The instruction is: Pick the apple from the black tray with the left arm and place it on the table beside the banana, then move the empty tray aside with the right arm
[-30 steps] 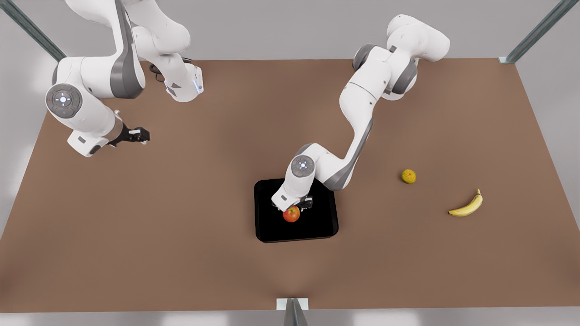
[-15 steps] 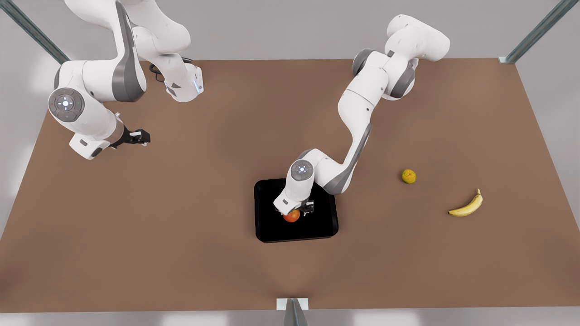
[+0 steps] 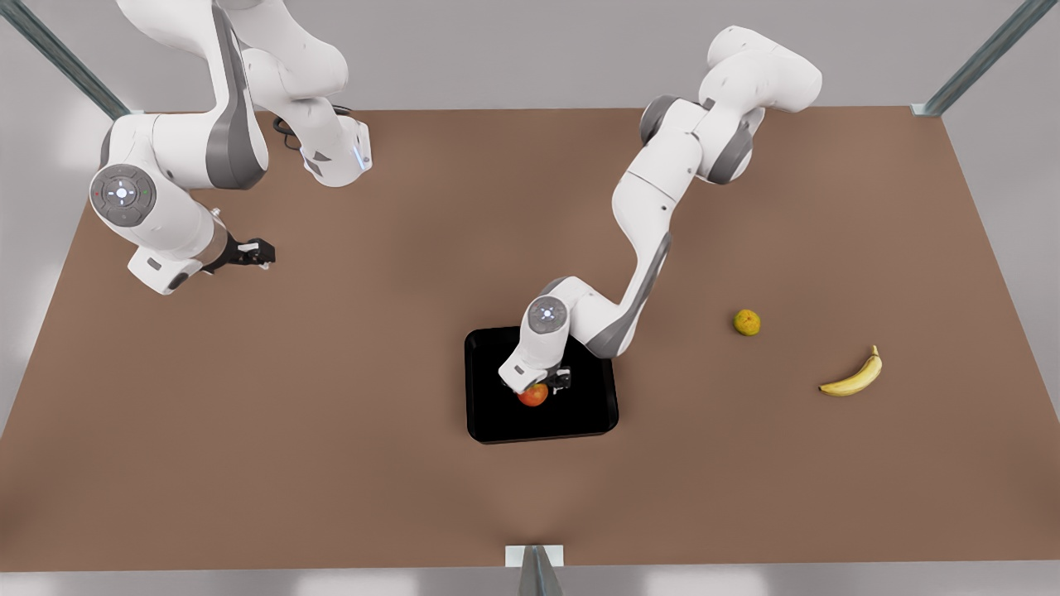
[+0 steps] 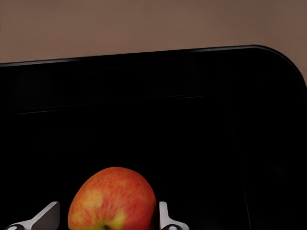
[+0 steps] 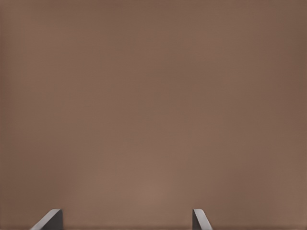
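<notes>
Brown matte table [image 3: 331, 430], grey surround, metal struts at the corners. Far left in the front view: right gripper [image 3: 252, 250] waits above bare table, well apart from everything; in its wrist view the fingers [image 5: 50, 219] stand wide apart, nothing between them. Centre: glossy black tray [image 3: 580, 418], shallow, rounded corners, low rim. Apple [image 3: 532, 396] sits on it, round, red with a yellow-orange blush, smooth skin. Left gripper [image 3: 540, 383] is down on the apple; in the wrist view the fingers [image 4: 163, 216] straddle it, one touching or nearly touching the skin, the other with a gap, so not yet clamped. Right of the tray: small yellow-green round fruit [image 3: 747, 322], then the banana [image 3: 853, 378], curved, yellow, dark tips, both well apart from the tray.

Step in hand, as I judge it: closing on the apple. To do it well, centre the fingers across the widest part, since a round smooth fruit can roll or squirt out if pinched off-centre. Close evenly, lift straight up to clear the rim, avoid dragging the tray.
</notes>
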You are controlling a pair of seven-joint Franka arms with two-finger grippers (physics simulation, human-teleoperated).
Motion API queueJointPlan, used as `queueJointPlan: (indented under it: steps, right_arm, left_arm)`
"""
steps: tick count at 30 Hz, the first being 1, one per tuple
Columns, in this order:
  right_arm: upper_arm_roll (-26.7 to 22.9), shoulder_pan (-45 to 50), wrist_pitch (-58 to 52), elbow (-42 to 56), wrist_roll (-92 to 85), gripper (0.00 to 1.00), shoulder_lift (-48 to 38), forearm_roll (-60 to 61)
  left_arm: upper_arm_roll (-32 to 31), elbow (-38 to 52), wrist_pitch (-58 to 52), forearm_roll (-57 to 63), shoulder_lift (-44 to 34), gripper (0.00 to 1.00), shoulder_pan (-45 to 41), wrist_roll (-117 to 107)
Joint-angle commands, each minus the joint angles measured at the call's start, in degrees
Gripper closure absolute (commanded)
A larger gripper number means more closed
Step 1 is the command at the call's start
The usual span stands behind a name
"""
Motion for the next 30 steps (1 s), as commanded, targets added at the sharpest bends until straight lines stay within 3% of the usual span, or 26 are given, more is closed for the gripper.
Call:
queueJointPlan:
  steps: [1, 8, 11, 12, 16, 26, 30]
  right_arm:
    - [0.0, 0.1, 0.0, 0.0, -0.2, 0.00, 0.0, 0.0]
    - [0.0, 0.1, 0.1, 0.0, -0.2, 0.00, 0.0, 0.0]
    - [0.0, 0.1, 0.1, 0.0, -0.2, 0.00, 0.0, 0.0]
    - [0.0, 0.0, 0.1, 0.0, -0.2, 0.00, 0.0, 0.0]
    - [0.0, 0.0, 0.1, 0.0, -0.2, 0.00, 0.0, 0.0]
    - [0.0, 0.3, 0.1, 0.0, 1.2, 0.00, 0.0, 0.4]
    - [2.0, 8.2, 3.0, 5.2, 13.9, 0.00, 2.9, 4.9]
  left_arm:
    - [0.0, 0.0, 0.1, 0.8, 0.1, 0.00, 0.0, -0.8]
    - [-0.1, 0.3, 0.4, 0.8, 1.1, 0.00, -0.3, -1.1]
    - [-0.1, 0.3, 0.4, 0.8, 1.1, 0.18, -0.3, -1.1]
    - [-0.1, 0.3, 0.4, 0.8, 1.1, 0.20, -0.3, -1.1]
    - [-0.1, 0.3, -0.9, 0.8, 0.3, 0.20, -0.2, -0.8]
    - [-4.0, 0.3, -17.0, 0.1, -8.0, 0.20, 4.5, 2.0]
    - [-6.3, 0.2, -21.2, 0.2, -11.0, 0.20, 7.8, 2.5]
